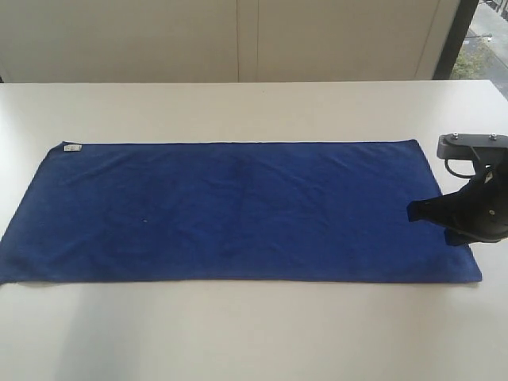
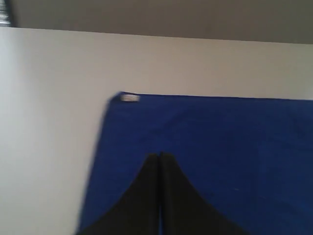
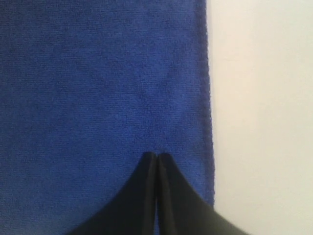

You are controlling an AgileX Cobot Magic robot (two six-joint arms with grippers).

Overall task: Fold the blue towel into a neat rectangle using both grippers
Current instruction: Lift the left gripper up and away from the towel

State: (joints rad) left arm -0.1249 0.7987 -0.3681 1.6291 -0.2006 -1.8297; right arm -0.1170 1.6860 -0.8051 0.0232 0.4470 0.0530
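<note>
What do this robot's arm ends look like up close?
Both are matte black. The left end effector and right end effector each have two fingers tapering to a point. The right one also carries a dark metal bracket with screws and a thin curved cable. No markings show.

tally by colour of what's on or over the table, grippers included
blue: 1, the towel
white: 1, the tag at a towel corner
black: 2, the left gripper and the right gripper
total: 4
</note>
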